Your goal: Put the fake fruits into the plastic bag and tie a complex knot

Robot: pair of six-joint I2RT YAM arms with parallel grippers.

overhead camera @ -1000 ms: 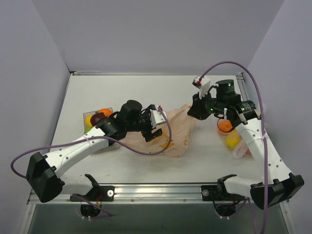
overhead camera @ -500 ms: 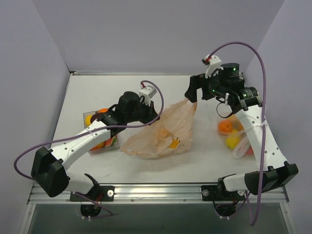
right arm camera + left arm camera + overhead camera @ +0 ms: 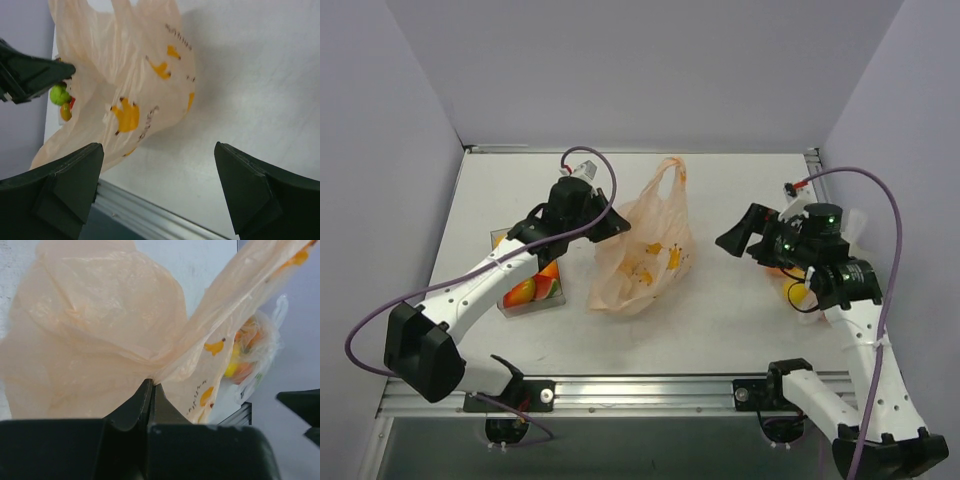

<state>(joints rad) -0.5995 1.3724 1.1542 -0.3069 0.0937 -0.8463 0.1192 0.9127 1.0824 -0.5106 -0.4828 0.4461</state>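
The peach plastic bag (image 3: 642, 255) stands in the middle of the table, one loop handle (image 3: 670, 170) sticking up loose; no knot shows. My left gripper (image 3: 616, 226) is shut on a fold at the bag's left edge, and the left wrist view shows its jaws (image 3: 151, 386) pinching the film. The right gripper (image 3: 733, 241) hangs open to the right of the bag, apart from it, with only bare table between its fingers (image 3: 157, 150). Fake fruits (image 3: 525, 290) lie in a clear tray on the left. A green fruit (image 3: 59, 94) shows past the bag.
A clear whitish bag (image 3: 800, 285) holding orange and yellow fruits lies at the right edge under my right arm. The clear tray (image 3: 548, 300) sits under the left arm. The metal rail (image 3: 640, 385) runs along the table's near edge.
My left gripper moved back and shut on the bag's edge. The right gripper let go of the bag, opened wide and pulled away to the right. The bag now stands taller.
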